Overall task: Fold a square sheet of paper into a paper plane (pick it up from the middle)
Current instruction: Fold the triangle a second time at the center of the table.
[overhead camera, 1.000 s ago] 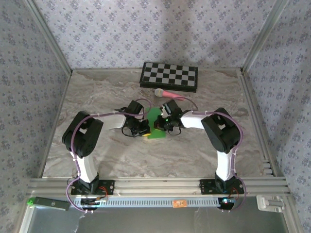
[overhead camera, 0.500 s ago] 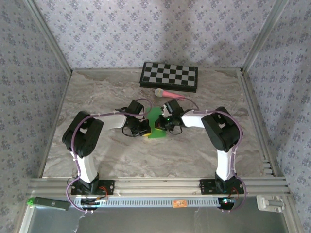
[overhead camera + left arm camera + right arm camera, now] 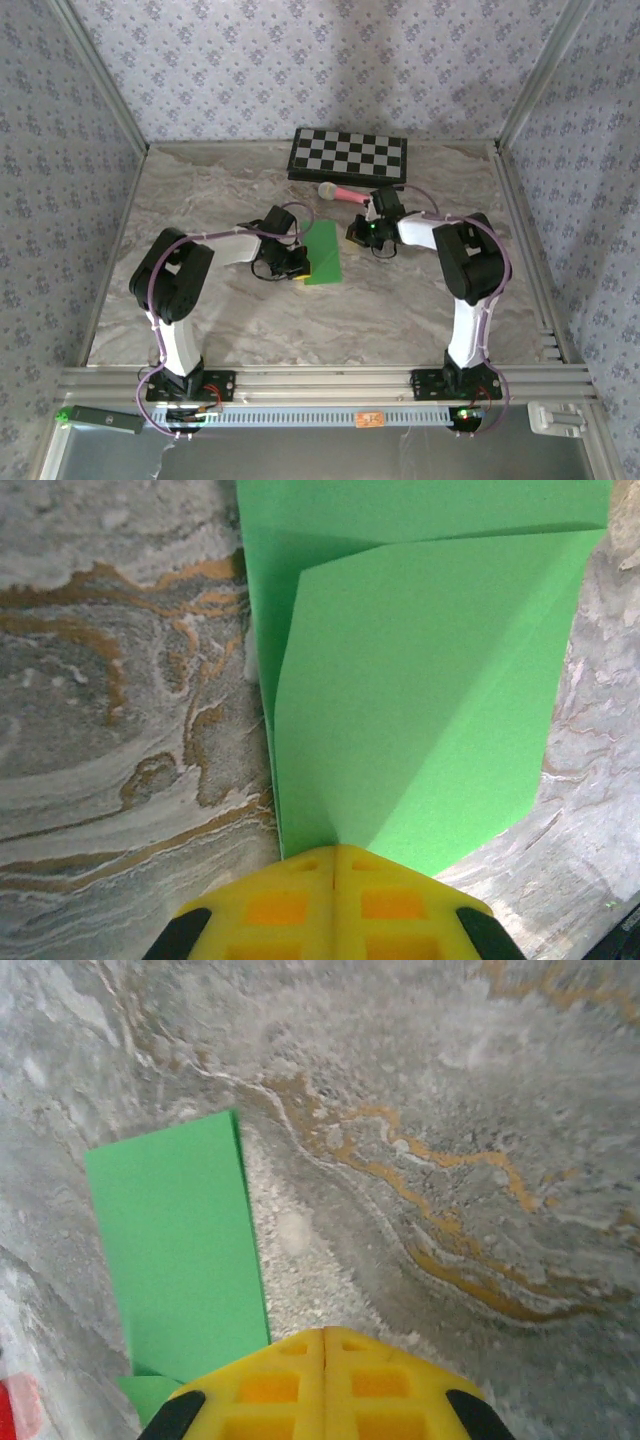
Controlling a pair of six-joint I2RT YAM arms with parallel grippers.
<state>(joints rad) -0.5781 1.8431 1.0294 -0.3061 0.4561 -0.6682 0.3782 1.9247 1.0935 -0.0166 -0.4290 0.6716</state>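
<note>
The left gripper (image 3: 333, 852) is closed, its yellow fingertips pressed together at the near edge of the folded green paper (image 3: 430, 680). I cannot tell whether it pinches the sheet or only presses on it. The right gripper (image 3: 325, 1335) is closed on nothing, just right of the paper over the worktop (image 3: 450, 1110). The paper lies mid-worktop. Both arms bend inward at the elbow, and the right wrist is near the pink microphone (image 3: 340, 191).

- Showing thin matt green paper, creased, in the square sheet of paper (image 3: 420, 680).
- Looking like veined grey stone on the counter (image 3: 120, 680).
- Appearing as matt yellow plastic on the left fingers (image 3: 270, 905).
</note>
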